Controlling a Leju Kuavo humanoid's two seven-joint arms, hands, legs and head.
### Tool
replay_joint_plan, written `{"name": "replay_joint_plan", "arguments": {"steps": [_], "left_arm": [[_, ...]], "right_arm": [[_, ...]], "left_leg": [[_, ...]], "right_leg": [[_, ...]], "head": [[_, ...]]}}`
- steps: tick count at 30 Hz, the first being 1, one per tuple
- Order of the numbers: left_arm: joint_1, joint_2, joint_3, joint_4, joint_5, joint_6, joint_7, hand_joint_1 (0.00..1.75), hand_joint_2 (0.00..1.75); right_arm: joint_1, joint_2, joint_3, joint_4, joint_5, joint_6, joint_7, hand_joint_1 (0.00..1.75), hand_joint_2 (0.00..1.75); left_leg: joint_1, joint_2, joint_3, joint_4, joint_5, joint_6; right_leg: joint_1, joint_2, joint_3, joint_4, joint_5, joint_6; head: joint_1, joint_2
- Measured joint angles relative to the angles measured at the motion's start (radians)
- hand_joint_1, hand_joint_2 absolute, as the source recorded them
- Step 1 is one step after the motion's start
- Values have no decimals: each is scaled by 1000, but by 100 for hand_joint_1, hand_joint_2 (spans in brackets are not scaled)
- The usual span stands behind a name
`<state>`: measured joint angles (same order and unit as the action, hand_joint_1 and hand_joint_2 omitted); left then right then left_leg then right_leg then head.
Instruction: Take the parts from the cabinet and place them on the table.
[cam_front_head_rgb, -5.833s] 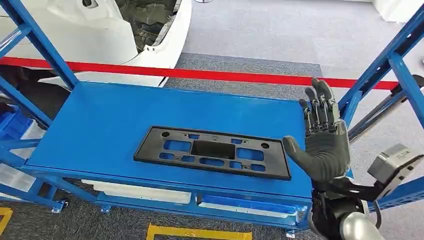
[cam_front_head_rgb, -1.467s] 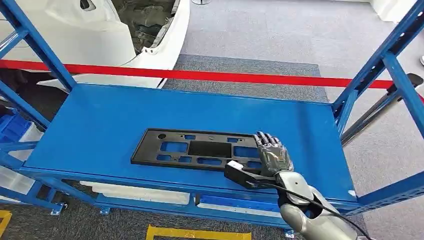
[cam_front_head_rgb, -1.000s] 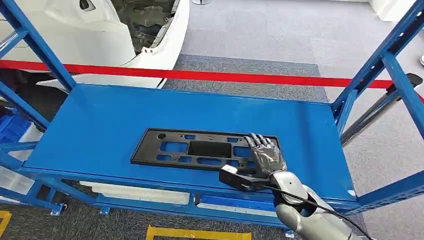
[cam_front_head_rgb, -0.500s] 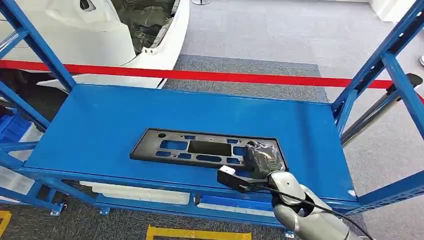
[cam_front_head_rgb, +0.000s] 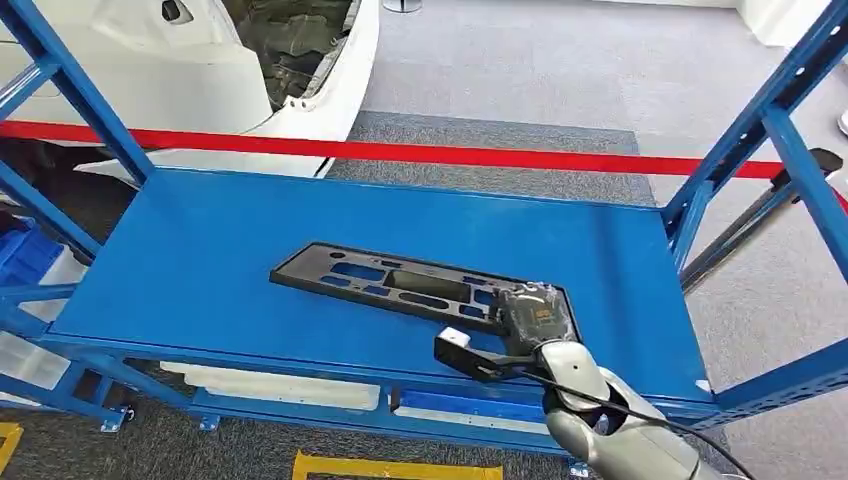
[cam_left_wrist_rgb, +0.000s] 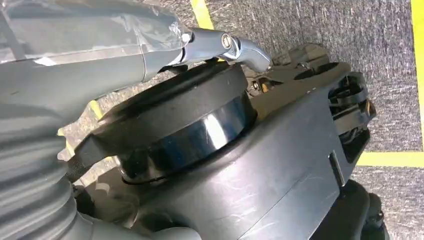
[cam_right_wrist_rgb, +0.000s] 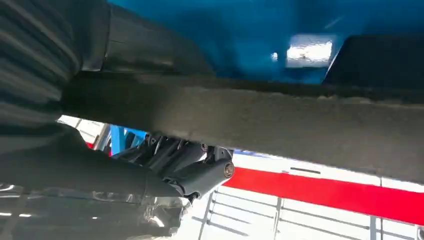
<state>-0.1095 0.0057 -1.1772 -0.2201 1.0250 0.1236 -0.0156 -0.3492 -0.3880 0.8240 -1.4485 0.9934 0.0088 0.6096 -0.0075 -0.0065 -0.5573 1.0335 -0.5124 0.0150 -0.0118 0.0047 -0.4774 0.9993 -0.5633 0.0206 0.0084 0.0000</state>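
From the head view I observe my right hand (cam_front_head_rgb: 533, 314) closed on the near right corner of the black plastic panel (cam_front_head_rgb: 400, 284), fingers curled over its edge. The panel is tilted: the gripped end is raised off the blue shelf (cam_front_head_rgb: 200, 250), while the far left end sits low, at or near the shelf surface; I cannot tell whether it touches. The panel lies across the middle of the shelf, slightly toward its front edge. In the right wrist view the panel's edge (cam_right_wrist_rgb: 250, 130) runs as a dark bar across the frame with the blue shelf surface beyond it. A red barrier tape (cam_front_head_rgb: 400, 150) stretches behind the shelf, and a white car body (cam_front_head_rgb: 200, 60) stands beyond its far left corner. In the left wrist view, I cannot tell the state of my left hand.
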Motion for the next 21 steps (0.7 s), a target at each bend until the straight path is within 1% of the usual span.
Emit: {"name": "replay_joint_plan", "arguments": {"steps": [14,21], "left_arm": [[1,8,-9,1,6,-22,-19,0,175],[1,8,-9,2,7,-25,-21,0,175]], "right_arm": [[33,-22,-4,-99,45,21,27,175,175],[36,-29,-14,-135,48,21,27,175,175]], "left_leg": [[0,0,-1,0,0,0],[0,0,-1,0,0,0]], "right_leg": [[0,0,-1,0,0,0],[0,0,-1,0,0,0]], "head": [[-1,0],[0,0]]}}
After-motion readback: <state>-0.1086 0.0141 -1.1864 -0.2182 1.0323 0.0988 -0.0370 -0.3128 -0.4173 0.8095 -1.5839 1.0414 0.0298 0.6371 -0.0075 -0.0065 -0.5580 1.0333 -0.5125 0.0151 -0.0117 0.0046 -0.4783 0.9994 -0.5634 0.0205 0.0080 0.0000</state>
